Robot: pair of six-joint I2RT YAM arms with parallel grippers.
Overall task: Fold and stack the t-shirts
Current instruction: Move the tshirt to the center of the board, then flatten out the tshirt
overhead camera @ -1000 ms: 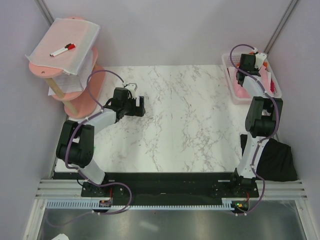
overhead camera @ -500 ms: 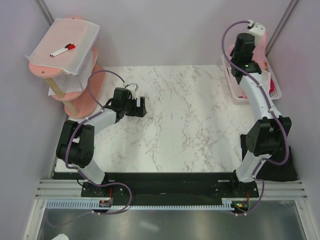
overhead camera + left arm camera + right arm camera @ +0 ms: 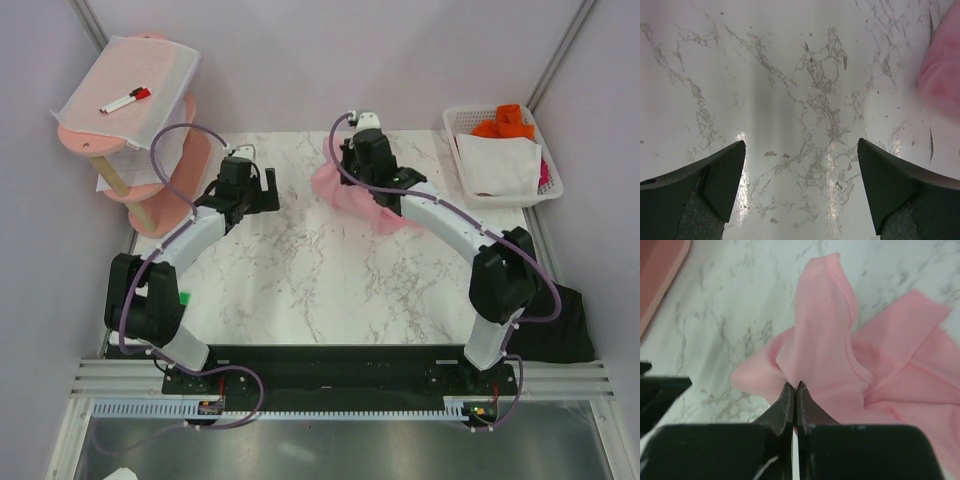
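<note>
Table (image 3: 790, 75): glossy, smooth marble-look top. pink shirt (image 3: 830, 355): soft matt cloth, creased. black shirt (image 3: 555, 320): matt cloth. Basket (image 3: 452, 135): white plastic lattice. left gripper (image 3: 801, 142): matt black plastic.

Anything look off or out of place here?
Yes: the black t-shirt sits folded flat at the near right corner of the table, apparently hanging past the edge. The pink t-shirt is bunched, pinched in the shut right pincer.
</note>
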